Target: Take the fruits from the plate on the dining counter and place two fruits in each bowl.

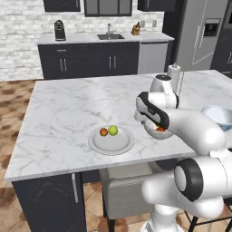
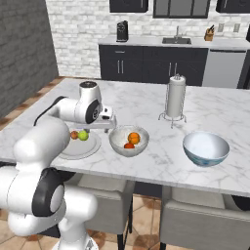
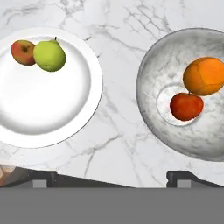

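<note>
Hand view: the claw (image 3: 111,177) gapes wide, empty, between plate (image 3: 83,113) and speckled bowl (image 3: 148,105).

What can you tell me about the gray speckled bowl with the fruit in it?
The deep round speckled white-grey bowl looks like stone or glazed ceramic, with a paler flat circle at its bottom. It stands upright on the white grey-veined marble counter, beside the round pale plate but not touching it. Inside lie a round orange fruit and a smaller red-orange fruit, pressed together.
</note>
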